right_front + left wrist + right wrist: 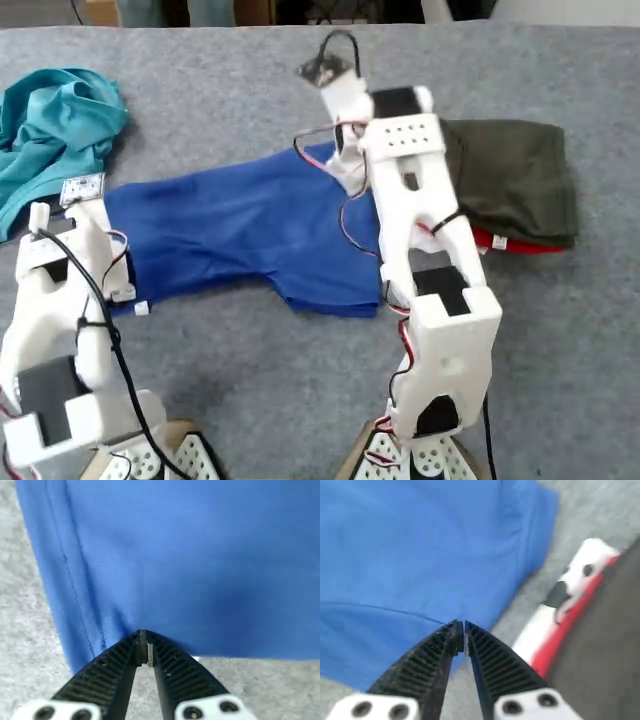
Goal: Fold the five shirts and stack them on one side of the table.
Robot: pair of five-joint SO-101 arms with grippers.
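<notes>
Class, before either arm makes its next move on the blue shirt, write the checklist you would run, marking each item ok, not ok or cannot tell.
1. left gripper shut at the hem of the blue shirt, cloth puckered at its tips: ok.
2. right gripper shut at the shirt's edge; cloth really pinched: cannot tell.
3. Blue shirt spread out for folding: ok, though creased.
4. Stack started: olive shirt folded on the red shirt: ok.
5. teal shirt folded: not ok, crumpled.
</notes>
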